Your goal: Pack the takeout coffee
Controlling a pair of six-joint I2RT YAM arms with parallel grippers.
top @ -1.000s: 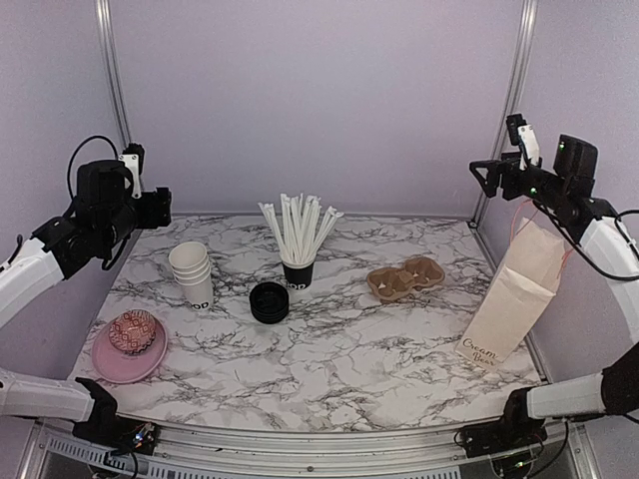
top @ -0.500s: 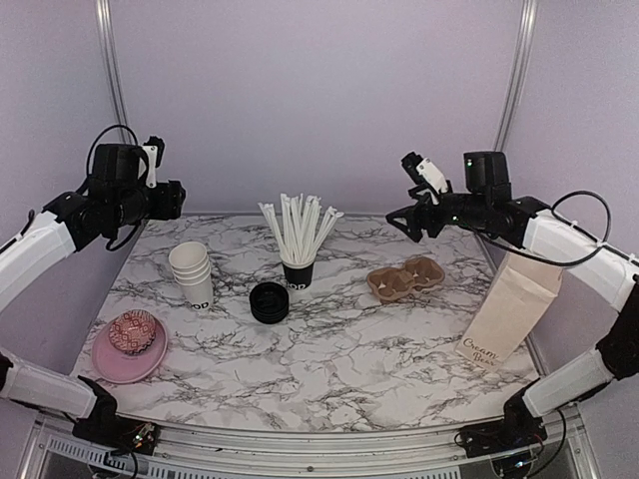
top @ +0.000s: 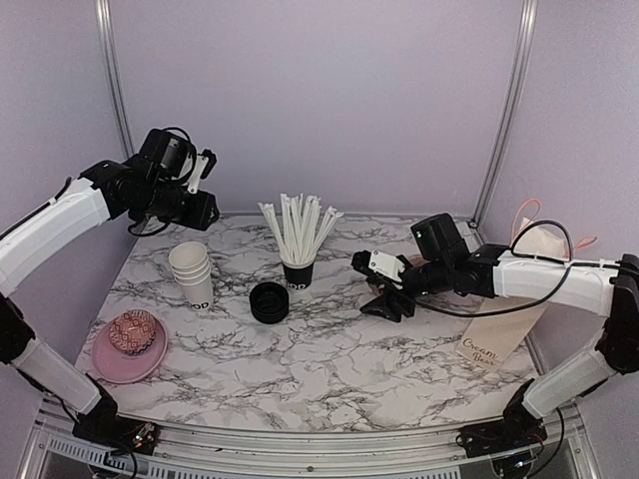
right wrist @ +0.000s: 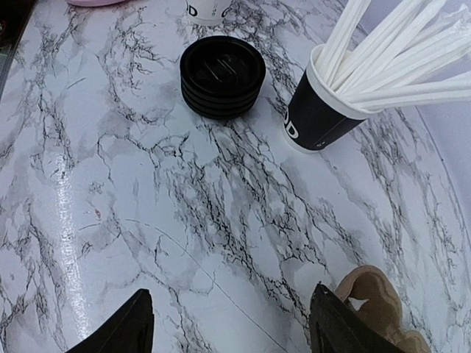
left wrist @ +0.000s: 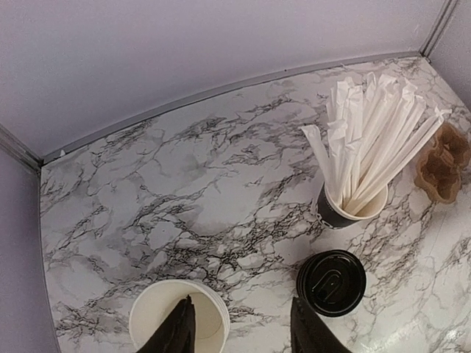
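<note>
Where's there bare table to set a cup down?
Widest: the table front between the pink plate and paper bag, nearer than the lids. Also the back left corner behind the white cups. Crowded: the middle row, from cups to carrier.

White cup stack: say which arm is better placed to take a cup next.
Left, likely. The left gripper hangs open over the white cup stack; the right gripper is far off, above the cardboard cup carrier.

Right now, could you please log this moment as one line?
left end effector: open, near cup stack | right end effector: open, empty, near cardboard carrier | lid stack: untouched | packing: not started
</note>
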